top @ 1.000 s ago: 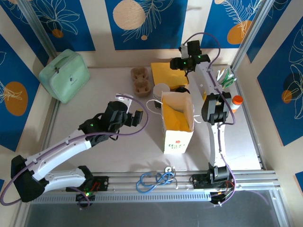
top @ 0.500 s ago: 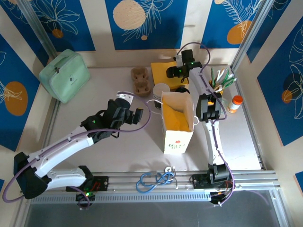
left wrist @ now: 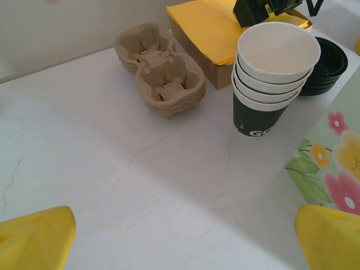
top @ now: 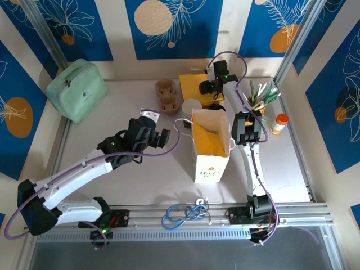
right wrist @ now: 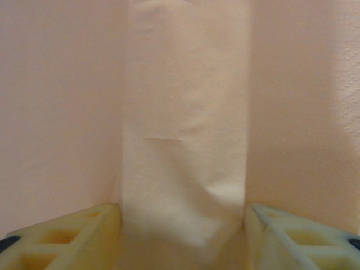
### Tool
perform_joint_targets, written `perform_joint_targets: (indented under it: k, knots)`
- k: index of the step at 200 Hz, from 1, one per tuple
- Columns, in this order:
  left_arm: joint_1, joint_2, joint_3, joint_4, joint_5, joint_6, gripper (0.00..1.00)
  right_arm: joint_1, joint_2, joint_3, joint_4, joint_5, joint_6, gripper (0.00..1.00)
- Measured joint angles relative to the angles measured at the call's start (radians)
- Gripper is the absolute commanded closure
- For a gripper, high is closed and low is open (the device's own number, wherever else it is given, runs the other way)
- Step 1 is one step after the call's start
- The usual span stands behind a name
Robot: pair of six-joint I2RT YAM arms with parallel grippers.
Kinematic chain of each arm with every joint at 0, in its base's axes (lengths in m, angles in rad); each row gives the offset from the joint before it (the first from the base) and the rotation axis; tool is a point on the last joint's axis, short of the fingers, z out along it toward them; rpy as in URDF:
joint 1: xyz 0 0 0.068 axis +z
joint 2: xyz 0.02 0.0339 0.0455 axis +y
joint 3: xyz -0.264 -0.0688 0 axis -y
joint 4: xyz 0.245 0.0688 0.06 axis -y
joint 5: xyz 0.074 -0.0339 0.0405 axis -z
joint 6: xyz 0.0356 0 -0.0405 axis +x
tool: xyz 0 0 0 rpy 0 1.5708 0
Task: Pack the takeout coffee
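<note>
A stack of takeout coffee cups (left wrist: 275,73) (top: 191,107), dark outside and white inside, stands beside the open flowered paper bag (top: 211,146) (left wrist: 332,163). Two cardboard cup carriers (left wrist: 169,84) (top: 167,95) lie left of the cups. My left gripper (top: 160,138) (left wrist: 183,236) hovers open over bare table, left of the bag, holding nothing. My right gripper (top: 205,87) (right wrist: 183,225) is down on the yellow napkin stack (top: 194,84) (left wrist: 208,28) at the back. In the right wrist view a raised fold of napkin (right wrist: 185,140) is squeezed between both fingers.
Black lids (left wrist: 329,64) (top: 216,106) sit right of the cups. A mint lunch bag (top: 76,90) rests at the back left. A holder of utensils (top: 261,93) and an orange-capped bottle (top: 279,122) stand at the right. A blue cable (top: 185,214) lies on the front rail.
The right gripper came down from the back wall onto the napkin stack, and its jaws narrowed onto the paper. The left arm hardly moved, still open.
</note>
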Motion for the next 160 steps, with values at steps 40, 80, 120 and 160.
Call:
perform_joint_targets:
  k: [40,80,120,160]
  knots:
    - [0.0,0.0,0.0,-0.003,0.0,0.0,0.01,-0.006,0.0,0.0,0.0,-0.027,0.016,0.68]
    - [0.0,0.0,0.0,-0.016,-0.001,0.0,0.01,-0.016,0.0,0.0,0.0,-0.07,0.041,0.78]
    - [0.0,-0.002,0.0,-0.019,-0.003,0.0,0.0,-0.024,0.0,0.0,0.0,-0.095,0.056,0.4]
    - [0.0,-0.002,0.0,-0.022,-0.003,0.0,0.01,-0.011,-0.001,-0.018,0.011,-0.072,0.023,0.26]
